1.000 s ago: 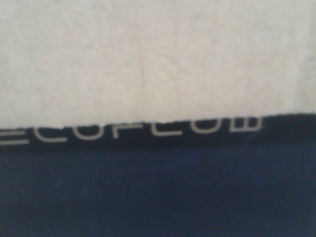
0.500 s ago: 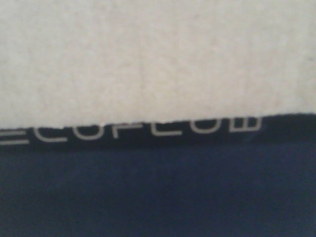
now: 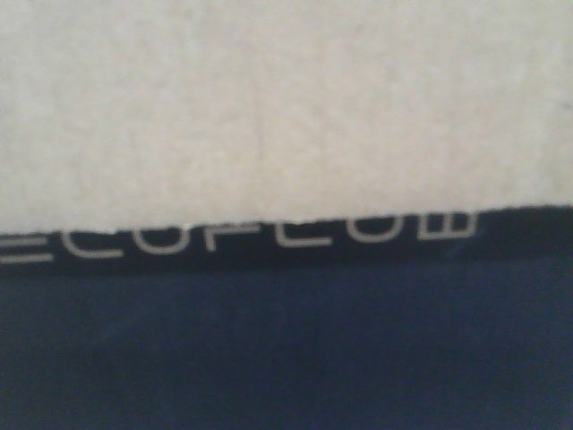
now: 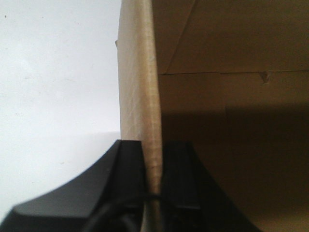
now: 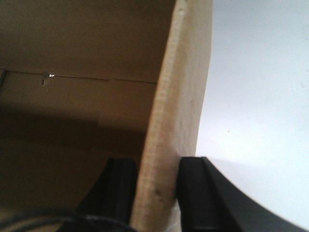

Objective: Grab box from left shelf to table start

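My left gripper (image 4: 153, 154) is clamped on the large brown corrugated cardboard box (image 4: 137, 72): its two black fingers (image 4: 126, 183) stand on either side of one upright wall, with the smooth folded edge of the board running up between them and no gap showing on either face. My right gripper (image 5: 155, 164) is closed the same way on another wall of the box, one dark finger (image 5: 118, 193) inside and one outside, both pressed against the cardboard. Past my left fingers, on the inner side, I see the shadowed brown interior (image 4: 231, 121) with a seam where two flaps meet; on the outer side lies a plain smooth white surface (image 4: 58, 87), well lit, and I cannot tell whether the box touches it. The right wrist view mirrors this, with dim interior on one side of the wall and the same kind of white surface on the other. In the front-facing view the box fills the whole frame, very close and blurred: a dark navy-blue printed panel (image 3: 286, 349) takes the lower half, the white ECOFLOW lettering (image 3: 233, 240) runs along its upper edge at a slight tilt, and a pale ragged-edged area (image 3: 286, 107) above cuts off the tops of the letters.
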